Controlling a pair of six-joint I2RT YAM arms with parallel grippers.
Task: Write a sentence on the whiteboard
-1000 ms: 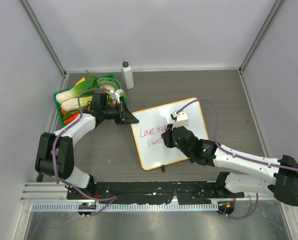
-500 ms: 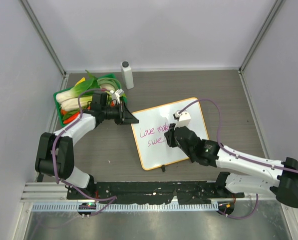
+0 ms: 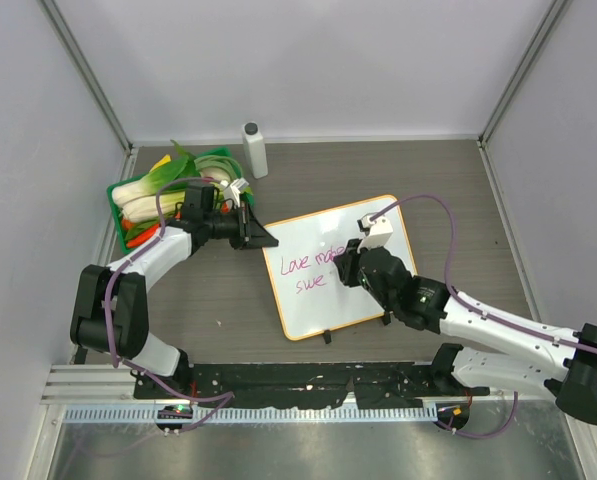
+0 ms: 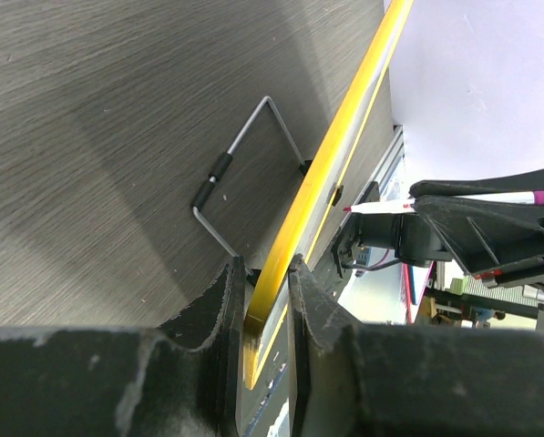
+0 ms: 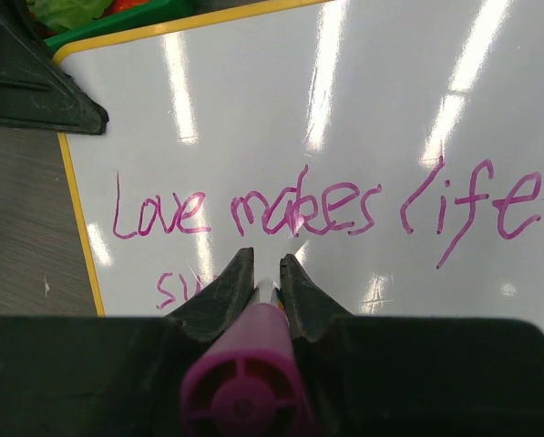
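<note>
The whiteboard (image 3: pixel 313 308), white with a thin orange frame, lies tilted in the middle of the table. The sentence (image 5: pixel 326 209) in magenta cursive reads "Love makes life", and a second line below it starts "sw" (image 5: pixel 167 289). My left gripper (image 3: pixel 261 238) is shut on the board's orange edge (image 4: pixel 344 155) at its upper left corner. My right gripper (image 3: pixel 345 272) hovers over the board's middle, shut on a magenta marker (image 5: pixel 244 382). The marker's tip is hidden behind the fingers, just under the word "makes".
A green tray (image 3: pixel 113 195) of vegetables sits at the back left, close behind the left gripper. A white bottle (image 3: pixel 255 150) stands upright near the back wall. A wire stand (image 4: pixel 244 155) juts from the board's underside. Grey walls close in three sides.
My right gripper has risen a little with the marker. The left gripper and the board have not moved.
</note>
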